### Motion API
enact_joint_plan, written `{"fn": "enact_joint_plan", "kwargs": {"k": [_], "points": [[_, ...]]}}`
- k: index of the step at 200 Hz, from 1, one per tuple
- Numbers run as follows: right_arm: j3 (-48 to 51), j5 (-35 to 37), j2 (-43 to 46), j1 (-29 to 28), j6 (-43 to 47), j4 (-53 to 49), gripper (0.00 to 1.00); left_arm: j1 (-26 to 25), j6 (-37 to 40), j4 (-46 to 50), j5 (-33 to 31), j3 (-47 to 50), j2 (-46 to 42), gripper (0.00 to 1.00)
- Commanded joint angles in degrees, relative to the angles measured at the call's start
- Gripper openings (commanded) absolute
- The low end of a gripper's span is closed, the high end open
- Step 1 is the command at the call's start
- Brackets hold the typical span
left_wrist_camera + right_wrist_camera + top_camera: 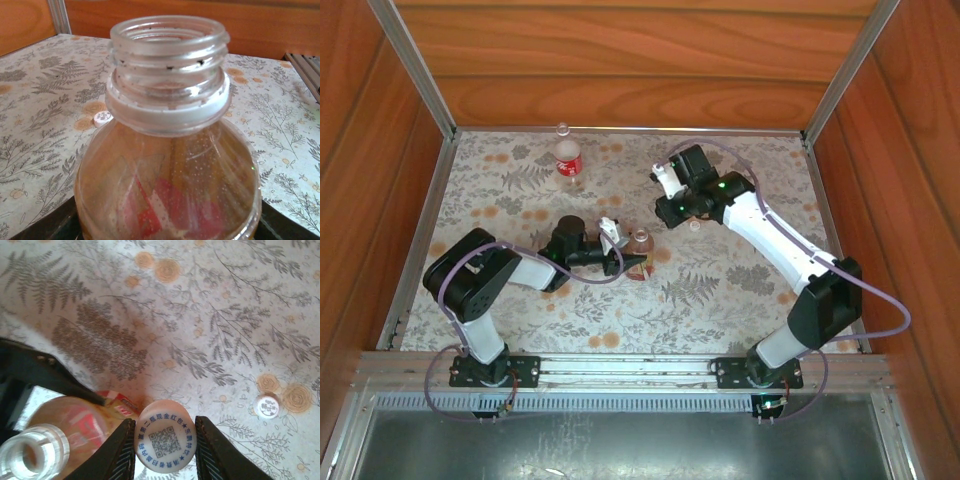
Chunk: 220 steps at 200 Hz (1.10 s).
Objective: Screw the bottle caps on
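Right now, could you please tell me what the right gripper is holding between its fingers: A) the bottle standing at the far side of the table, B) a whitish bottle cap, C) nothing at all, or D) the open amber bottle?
B: in the right wrist view the right gripper has its two fingers closed on either side of a whitish bottle cap printed with a QR code, and the amber bottle is beside it, outside those fingers.

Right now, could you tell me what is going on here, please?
The left claw grips the amber bottle, whose neck is open. The right claw pinches a cap near that bottle, not yet on it. A second cap lies on the table, and the red-label bottle stands at the back.
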State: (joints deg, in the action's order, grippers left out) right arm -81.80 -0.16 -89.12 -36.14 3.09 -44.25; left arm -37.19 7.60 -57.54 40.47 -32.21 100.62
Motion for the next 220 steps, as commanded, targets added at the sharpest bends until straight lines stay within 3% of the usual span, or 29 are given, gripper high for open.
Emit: {"fn": "enact_joint_plan", "kwargs": {"k": [1, 103, 220], "points": [[-3.62, -1.79, 1.90, -2.37, 1.61, -6.40, 0.32, -0.29, -0.74, 1.64, -0.83, -0.22, 1.98, 0.59], [-6.95, -2.10, 0.14, -9.49, 2.35, -11.20, 0.32, -0.26, -0.76, 1.64, -0.76, -0.62, 3.22, 0.59], [-6.34, 1.40, -4.45, -10.44, 2.80, -10.68, 0.31, -0.25, -0.56, 1.69, -0.53, 0.36, 2.73, 0.59]]}}
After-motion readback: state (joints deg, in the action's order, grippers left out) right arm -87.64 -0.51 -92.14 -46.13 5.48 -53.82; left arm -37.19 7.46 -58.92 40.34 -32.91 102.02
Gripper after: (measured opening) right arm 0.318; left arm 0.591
